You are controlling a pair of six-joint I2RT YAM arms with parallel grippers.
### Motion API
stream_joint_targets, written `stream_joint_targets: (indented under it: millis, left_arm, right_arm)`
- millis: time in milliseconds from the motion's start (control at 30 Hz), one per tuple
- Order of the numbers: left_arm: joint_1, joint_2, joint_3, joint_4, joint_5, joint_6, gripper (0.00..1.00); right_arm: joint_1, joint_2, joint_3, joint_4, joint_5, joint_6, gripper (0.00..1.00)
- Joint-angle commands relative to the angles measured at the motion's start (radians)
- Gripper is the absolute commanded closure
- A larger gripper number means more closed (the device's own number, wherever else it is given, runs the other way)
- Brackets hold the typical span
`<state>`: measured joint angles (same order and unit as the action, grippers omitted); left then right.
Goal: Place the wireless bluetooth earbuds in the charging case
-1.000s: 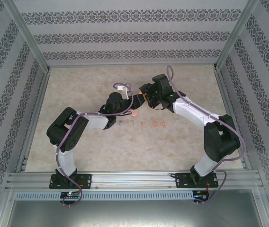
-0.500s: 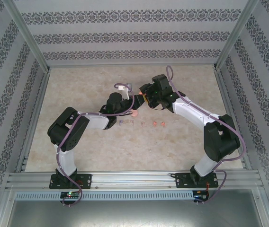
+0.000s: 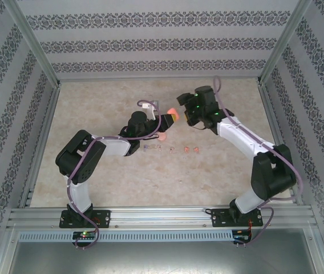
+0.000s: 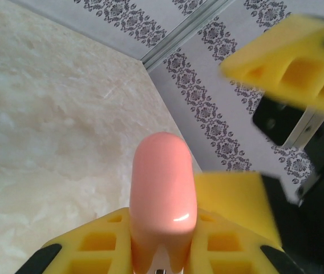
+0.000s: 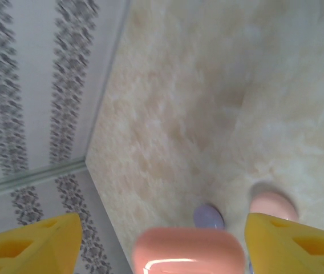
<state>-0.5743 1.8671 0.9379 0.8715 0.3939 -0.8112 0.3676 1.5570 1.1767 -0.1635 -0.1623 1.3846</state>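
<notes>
Salmon-pink and glossy, one charging case [image 4: 163,194] is clamped between the left jaws. Their yellow fingers [image 4: 102,242] are pressed against its sides, and its rounded end projects beyond them. Its surface is seen as smooth, plain colour with a single highlight. From above, the same case [image 3: 172,112] is seen held off the marbled beige bench [image 3: 93,108], towards the far middle, between the two wrists.

The right jaws are spread wide. In the right wrist view their yellow fingers [image 5: 33,245] are seen at the two bottom corners, with the held case in the gap between them and touched by neither. From the left wrist, those fingers are seen blurred, above and to the right of the case.

The earbuds [image 3: 171,149] are laid in a short row on the bench, on the near side of the left wrist and well apart from the held case. Purple is made out at the left end and orange at the right; more cannot be told at that size.

A pale pink case [image 3: 162,137] is set on the bench just beyond the row. A lilac case [image 5: 209,217] is seen beside it from the right wrist. The walls [image 3: 150,45] are papered in grey damask stripes.
</notes>
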Motion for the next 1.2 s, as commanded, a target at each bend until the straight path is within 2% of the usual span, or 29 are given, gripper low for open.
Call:
stream_joint_targets:
  millis: [0,267,467,633,833,1167]
  left_arm:
    - [0.006,-0.084,-0.008,-0.084,0.056,0.062,1.00]
    - [0.050,-0.177,0.062,-0.360,0.202,0.219,1.00]
    - [0.085,-0.210,0.146,-0.569,0.360,0.349,1.00]
    - [0.099,-0.215,0.185,-0.645,0.457,0.390,1.00]
    - [0.100,-0.212,0.202,-0.669,0.512,0.394,1.00]
    - [0.100,-0.209,0.221,-0.675,0.534,0.393,1.00]
  right_arm:
    - [-0.058,-0.075,-0.037,0.007,-0.027,-0.134,0.23]
    - [-0.139,-0.139,-0.156,0.053,-0.179,-0.467,0.21]
    - [-0.105,-0.240,-0.297,0.159,-0.258,-0.699,0.22]
    - [-0.083,-0.316,-0.381,0.218,-0.344,-0.840,0.22]
    - [-0.072,-0.307,-0.396,0.303,-0.453,-0.859,0.23]
    - [-0.023,-0.236,-0.341,0.321,-0.456,-0.856,0.26]
